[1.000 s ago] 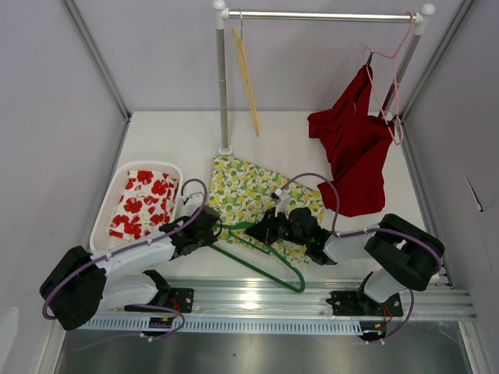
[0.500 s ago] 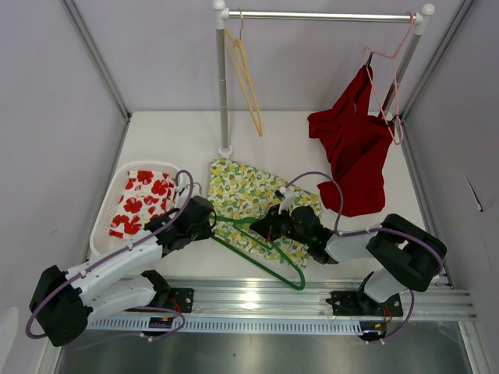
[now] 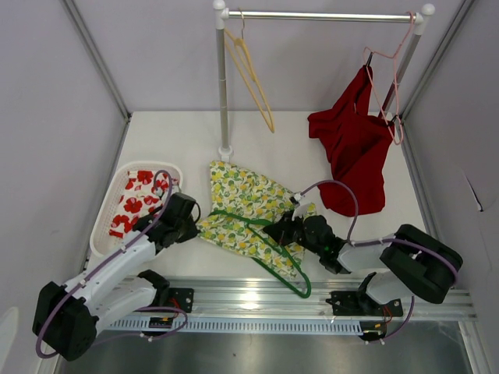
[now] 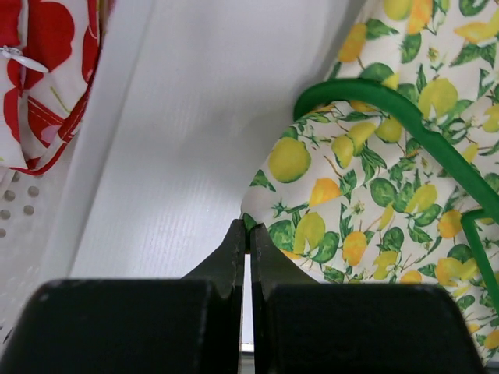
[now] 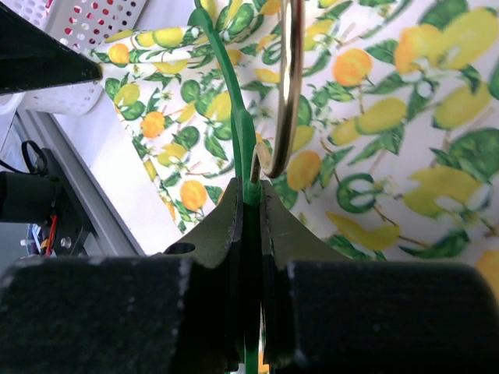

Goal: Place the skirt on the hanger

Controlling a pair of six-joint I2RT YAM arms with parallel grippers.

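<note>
Pale grey walls [image 3: 47, 93], white tabletop [image 3: 179, 132], clothes rail [image 3: 320, 15]

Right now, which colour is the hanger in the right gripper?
Green hanger; clearest in right wrist view.

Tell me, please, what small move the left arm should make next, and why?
Probably open and let go of the edge of the skirt, now drawn over the lower bar of the green hanger. The left gripper, jaws shut, pinches that edge; the hanger's curved end lies on the fabric beside it; the right gripper is shut on the hanger, steadying it.
</note>
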